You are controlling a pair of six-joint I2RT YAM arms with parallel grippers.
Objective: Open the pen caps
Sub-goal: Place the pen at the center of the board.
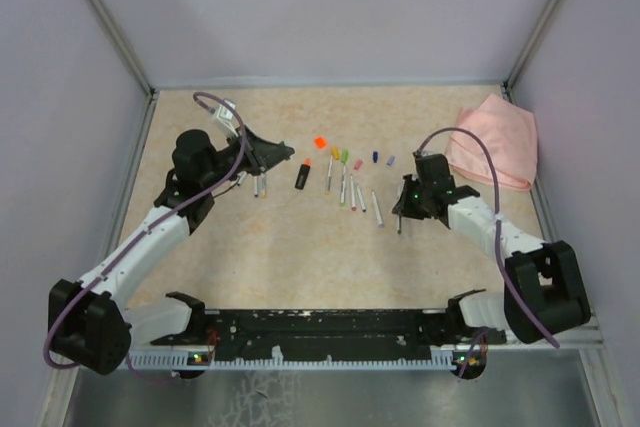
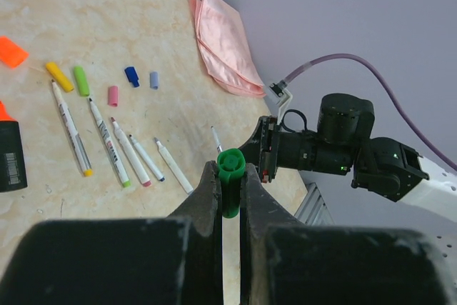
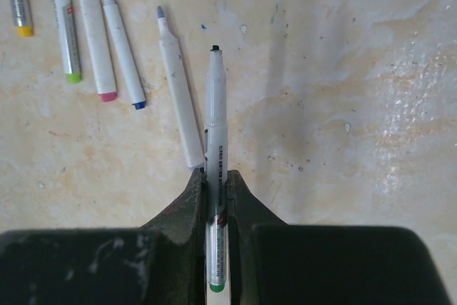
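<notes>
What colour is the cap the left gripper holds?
The cap is green, clearest in the left wrist view.

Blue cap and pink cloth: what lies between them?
A pale lilac cap beside the blue cap, then bare table up to the pink cloth; the left wrist view shows it.

Top view looks steeply down from the near edge over the whole beige marbled desk [image 1: 280,247]. Only the right wrist view hovers close; all 3 share the slim white pens [image 1: 352,192].
</notes>
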